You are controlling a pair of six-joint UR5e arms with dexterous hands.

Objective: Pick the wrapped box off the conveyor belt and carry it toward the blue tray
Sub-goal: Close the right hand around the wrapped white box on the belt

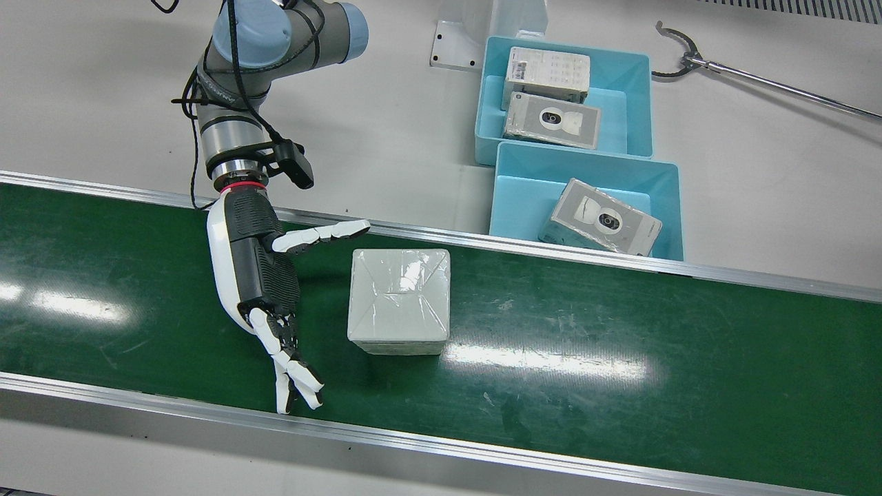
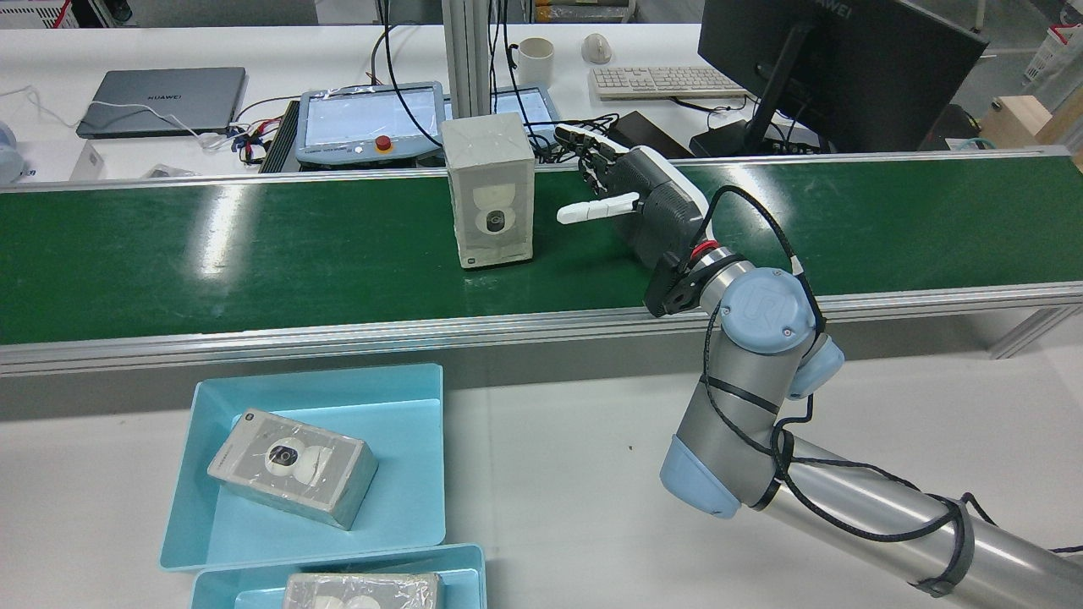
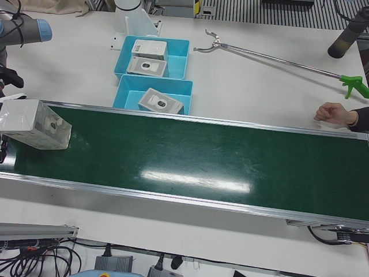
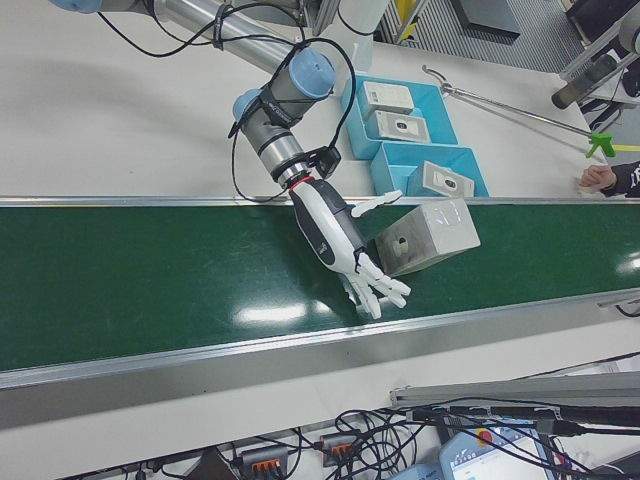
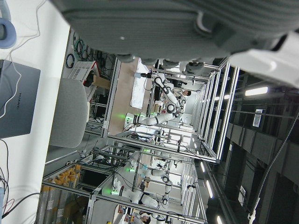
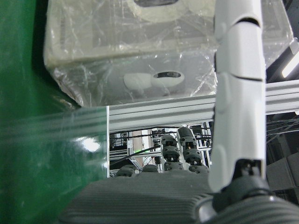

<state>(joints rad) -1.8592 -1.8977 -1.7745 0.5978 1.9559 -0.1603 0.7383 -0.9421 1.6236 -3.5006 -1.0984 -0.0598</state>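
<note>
Right hand (image 1: 258, 275): spread wide and grasping nothing, low over the belt, palm turned toward the box, a clear gap between them.
Fingers (image 1: 298, 375): splayed toward the belt's operator-side rail; one (image 1: 320, 235) reaches out toward the box's near corner without touching it.
Left hand: only its dark underside (image 5: 187, 23) fills the top of its own view; it is released and holds nothing.
Wrapped box (image 1: 400, 300): upright on the green conveyor belt (image 1: 620, 331), just beside the right hand.
Blue tray (image 1: 661, 207): on the white table beyond the belt's robot-side rail, holding one wrapped box; a second tray (image 1: 637, 96) behind it holds two.
</note>
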